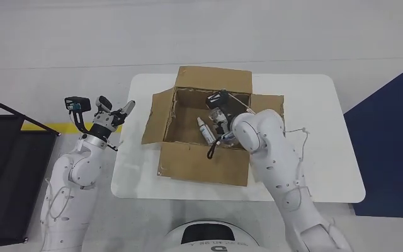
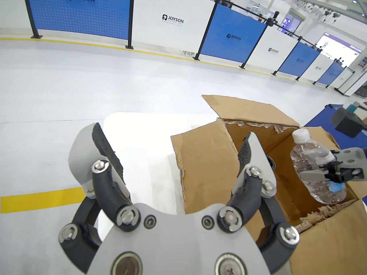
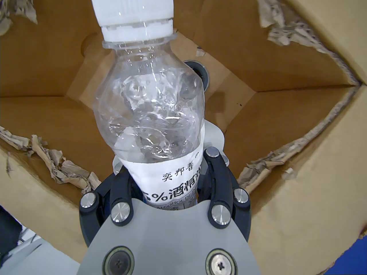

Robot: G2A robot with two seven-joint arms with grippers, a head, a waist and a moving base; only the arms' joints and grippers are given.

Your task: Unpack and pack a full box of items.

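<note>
Right gripper (image 3: 165,158) squeezed a clear bottle (image 3: 149,101) with a white cap, inside the open cardboard box (image 1: 201,165) on the white table (image 1: 315,126); left gripper (image 2: 172,138) hung spread wide beside the box, holding nothing.

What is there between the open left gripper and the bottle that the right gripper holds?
Between the left gripper and the bottle, the top view shows bare white table, then the side flap of the cardboard box. The left wrist view agrees.

The box (image 1: 201,165) stands on the table (image 1: 315,138). The bottle (image 3: 149,107) is inside it (seemingly off the floor), and the left gripper (image 1: 117,104) is left of the box.
</note>
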